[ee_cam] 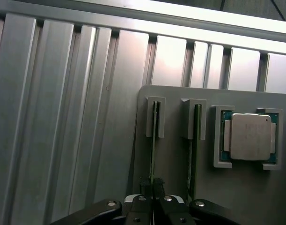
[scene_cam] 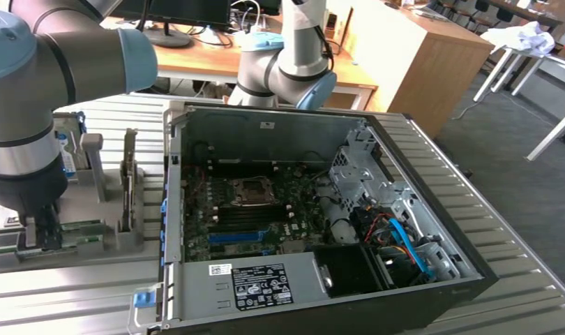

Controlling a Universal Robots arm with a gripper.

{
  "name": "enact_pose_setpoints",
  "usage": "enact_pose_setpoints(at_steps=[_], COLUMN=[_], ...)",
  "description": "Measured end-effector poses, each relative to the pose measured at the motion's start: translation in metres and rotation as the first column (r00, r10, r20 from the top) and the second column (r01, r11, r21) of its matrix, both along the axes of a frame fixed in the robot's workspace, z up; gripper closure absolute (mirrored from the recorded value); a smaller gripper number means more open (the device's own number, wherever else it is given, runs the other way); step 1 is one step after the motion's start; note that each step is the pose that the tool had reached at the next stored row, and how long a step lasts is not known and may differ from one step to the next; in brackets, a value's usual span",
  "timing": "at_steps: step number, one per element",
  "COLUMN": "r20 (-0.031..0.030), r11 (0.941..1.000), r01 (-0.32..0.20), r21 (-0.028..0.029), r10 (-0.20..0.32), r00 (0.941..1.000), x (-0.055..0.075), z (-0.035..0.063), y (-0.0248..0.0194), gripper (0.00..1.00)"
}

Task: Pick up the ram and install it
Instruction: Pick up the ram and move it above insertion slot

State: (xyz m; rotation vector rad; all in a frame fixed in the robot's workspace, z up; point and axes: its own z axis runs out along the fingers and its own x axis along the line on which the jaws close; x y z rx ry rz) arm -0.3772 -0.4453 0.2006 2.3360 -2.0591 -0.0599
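The ram [ee_cam: 153, 154] stands on its thin edge in the grey holder plate [ee_cam: 236, 197], its far end seated in a slotted post [ee_cam: 155, 117]; the gripper [ee_cam: 153, 199] is clenched on its middle, the jaws pinching the board from both flat sides. Just beside it a second stick [ee_cam: 196, 150] stands parallel in its own slot, a narrow lane between the two; beyond that stick the square silver processor chip [ee_cam: 249, 137] lies flat in a framed pocket. On the ram's other side the plate's edge is close, with open ribbed table [ee_cam: 63, 117] past it. In the exterior view the gripper [scene_cam: 39, 227] reaches straight down at the exterior view's left; the open computer case [scene_cam: 422, 279] sits well apart towards the right, its motherboard [scene_cam: 254, 216] uncovered from above.
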Motion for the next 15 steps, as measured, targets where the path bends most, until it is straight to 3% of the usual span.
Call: enact_pose_setpoints(at_steps=[15], r20=[-0.0001], r11=[1.0000], r01=[0.000], r21=[-0.0049], r10=[0.000], r00=[1.0000], x=[0.000], z=[0.0142], y=[0.0000], gripper=[0.87])
